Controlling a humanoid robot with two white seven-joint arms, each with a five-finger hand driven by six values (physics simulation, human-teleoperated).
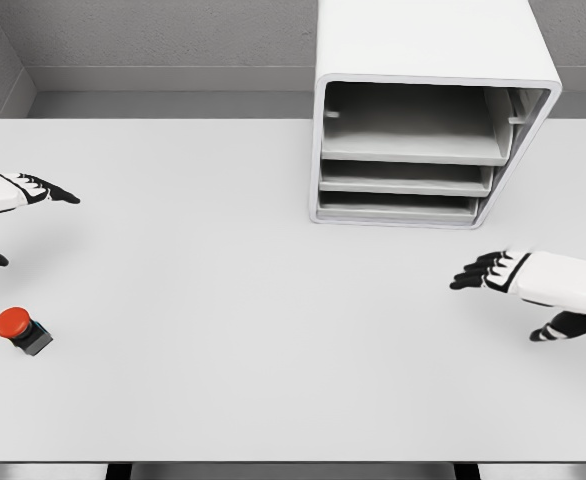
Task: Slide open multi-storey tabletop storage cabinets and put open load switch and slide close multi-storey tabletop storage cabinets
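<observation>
The red-capped load switch [20, 330] is seen at the table's [223, 330] near-left, just below the empty, spread left hand [18, 195] (the nearer one); the right hand [528, 280], likewise spread and empty, is placed below the storage cabinet [428, 120].

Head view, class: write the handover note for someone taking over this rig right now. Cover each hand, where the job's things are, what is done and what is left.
Left hand: open, holding nothing, at the table's left edge.
Right hand: open, holding nothing, in front of and right of the cabinet.
Red-button switch: on the white table, near left, below the left hand, untouched.
Multi-storey storage cabinet: far side, right of centre, open front showing three tiers, nothing visible inside.
Done: nothing visible yet.
Left: open a tier, place the switch inside, close it.
</observation>
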